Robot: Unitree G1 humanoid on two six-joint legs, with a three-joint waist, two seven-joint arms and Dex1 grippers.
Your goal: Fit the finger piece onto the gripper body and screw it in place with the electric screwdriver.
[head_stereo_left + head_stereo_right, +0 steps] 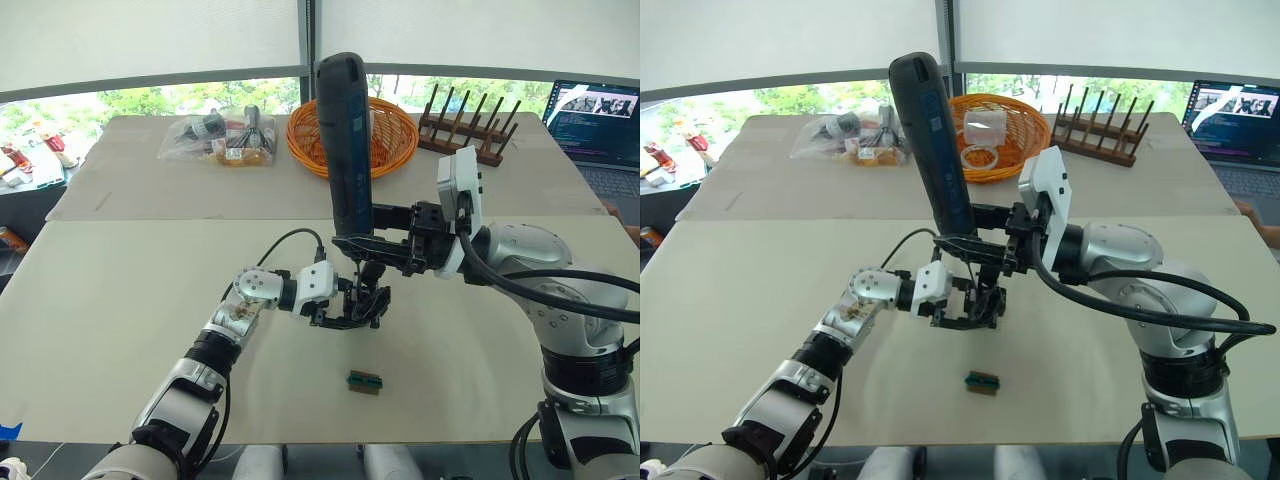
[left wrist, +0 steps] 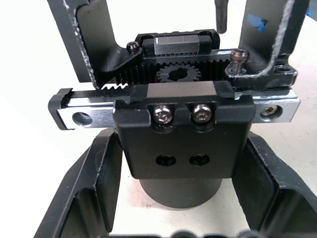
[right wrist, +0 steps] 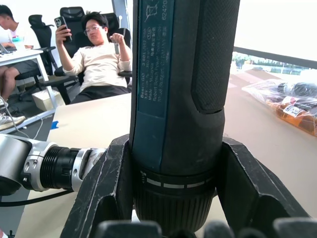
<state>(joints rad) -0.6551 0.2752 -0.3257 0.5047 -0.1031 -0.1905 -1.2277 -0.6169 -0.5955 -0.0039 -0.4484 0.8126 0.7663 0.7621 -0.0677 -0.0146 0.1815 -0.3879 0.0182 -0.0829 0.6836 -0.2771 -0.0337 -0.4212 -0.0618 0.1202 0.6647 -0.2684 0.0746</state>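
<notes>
At the middle of the table my left gripper (image 1: 350,312) is shut on the gripper body (image 1: 362,300), a small black assembly. In the left wrist view my fingers (image 2: 94,188) flank its block and round base (image 2: 178,193). On top lie a toothed rack, a gear and two black upright pieces. One may be the finger piece (image 2: 267,39), with a screw head (image 2: 238,54) at its foot. My right gripper (image 1: 372,245) is shut on the electric screwdriver (image 1: 345,150). It stands nearly upright, with its lower end just above the gripper body. Its thick barrel (image 3: 178,99) sits between my right fingers.
A small green-and-black block (image 1: 364,382) lies on the table in front of the gripper body. At the back stand an orange basket (image 1: 400,135), a wooden rack (image 1: 470,125) and a clear bag of items (image 1: 220,138). A laptop (image 1: 600,120) is far right. People sit beyond the table (image 3: 99,59).
</notes>
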